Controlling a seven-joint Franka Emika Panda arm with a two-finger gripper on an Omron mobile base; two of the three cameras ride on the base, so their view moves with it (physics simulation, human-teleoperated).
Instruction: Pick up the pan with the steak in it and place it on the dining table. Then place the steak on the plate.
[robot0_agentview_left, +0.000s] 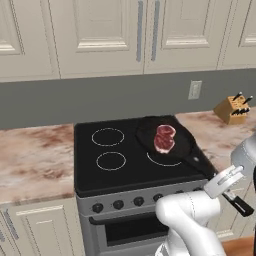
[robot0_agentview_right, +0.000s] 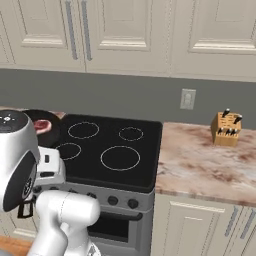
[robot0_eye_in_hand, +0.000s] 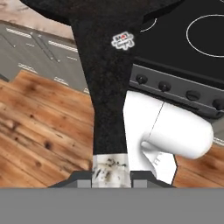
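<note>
Hand view has my gripper (robot0_eye_in_hand: 111, 175) clamped on the pan (robot0_eye_in_hand: 103, 65) handle, whose long axis runs up-frame from the fingertips toward the bowl (steak (robot0_agentview_left: 164, 138) aboard).

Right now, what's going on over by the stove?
The robot's gripper is shut on the long handle of the black pan, out past the front edge of the stove. The steak lies in the pan. The pan appears tilted and partly raised above the cooktop, though how far it has cleared I cannot tell. A knife block stands on the counter to the right.
</note>
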